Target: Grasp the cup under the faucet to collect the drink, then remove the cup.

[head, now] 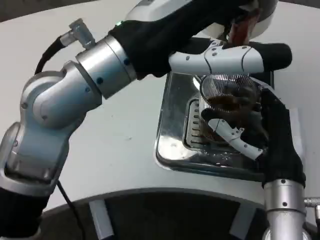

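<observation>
Silver and bulky, the left forearm [75, 95] fills the near left and reaches up and across to the drink dispenser [250, 20] at the top edge. Its left hand [225, 57] lies stretched out across the dispenser's front, just above the cup; whether it presses or holds anything there I cannot tell. Right hand [240, 132] rises from the lower right and wraps its white and black fingers [235, 137] around the ribbed clear cup [225, 95]. That cup holds brown drink and stands upright over the slotted grate of the shiny steel drip tray [172, 130], below the dispenser, on the white table [125, 150].
</observation>
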Robot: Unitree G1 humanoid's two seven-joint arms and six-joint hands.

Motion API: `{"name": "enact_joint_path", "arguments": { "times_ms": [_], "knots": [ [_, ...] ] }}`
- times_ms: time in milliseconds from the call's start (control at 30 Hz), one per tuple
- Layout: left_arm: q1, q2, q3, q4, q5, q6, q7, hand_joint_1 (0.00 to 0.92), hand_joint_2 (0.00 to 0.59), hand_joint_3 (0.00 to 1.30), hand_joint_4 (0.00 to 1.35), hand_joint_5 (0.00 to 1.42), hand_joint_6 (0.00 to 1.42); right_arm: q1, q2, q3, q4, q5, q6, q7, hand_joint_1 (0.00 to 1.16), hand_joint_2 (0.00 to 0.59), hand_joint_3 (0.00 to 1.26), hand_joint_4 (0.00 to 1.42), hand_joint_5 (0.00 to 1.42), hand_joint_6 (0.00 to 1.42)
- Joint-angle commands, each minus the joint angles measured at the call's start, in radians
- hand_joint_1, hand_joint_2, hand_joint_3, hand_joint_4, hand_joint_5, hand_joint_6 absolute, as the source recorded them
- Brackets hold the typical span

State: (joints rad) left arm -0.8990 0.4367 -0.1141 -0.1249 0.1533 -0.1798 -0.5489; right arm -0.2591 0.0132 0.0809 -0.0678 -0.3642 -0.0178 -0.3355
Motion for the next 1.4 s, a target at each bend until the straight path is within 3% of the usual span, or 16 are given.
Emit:
{"name": "enact_joint_path", "arguments": {
  "times_ms": [33, 600, 1067, 1400],
  "knots": [
    [0.027, -0.006, 0.034, -0.058, -0.038, -0.019, 0.023, 0.000, 0.099, 0.18, 0.14, 0.18, 0.25, 0.023, 0.007, -0.006, -0.024, -0.003, -0.022, -0.015, 0.76, 0.251, 0.50, 0.51, 0.53, 0.55],
    [0.219, 0.038, 0.144, -0.217, -0.088, 0.034, 0.040, 0.000, 0.108, 0.22, 0.20, 0.23, 0.29, 0.054, 0.001, -0.017, -0.063, 0.004, -0.045, -0.003, 0.76, 0.251, 0.56, 0.59, 0.65, 0.72],
    [0.359, 0.066, 0.223, -0.267, -0.116, 0.037, 0.059, 0.000, 0.113, 0.24, 0.22, 0.24, 0.29, 0.080, -0.005, -0.014, -0.095, -0.004, -0.060, 0.007, 0.76, 0.251, 0.60, 0.63, 0.70, 0.79],
    [0.529, 0.079, 0.311, -0.324, -0.133, 0.038, 0.083, 0.000, 0.120, 0.25, 0.23, 0.25, 0.31, 0.102, -0.017, -0.032, -0.124, -0.002, -0.088, 0.000, 0.78, 0.245, 0.63, 0.68, 0.76, 0.87]
  ]
}}
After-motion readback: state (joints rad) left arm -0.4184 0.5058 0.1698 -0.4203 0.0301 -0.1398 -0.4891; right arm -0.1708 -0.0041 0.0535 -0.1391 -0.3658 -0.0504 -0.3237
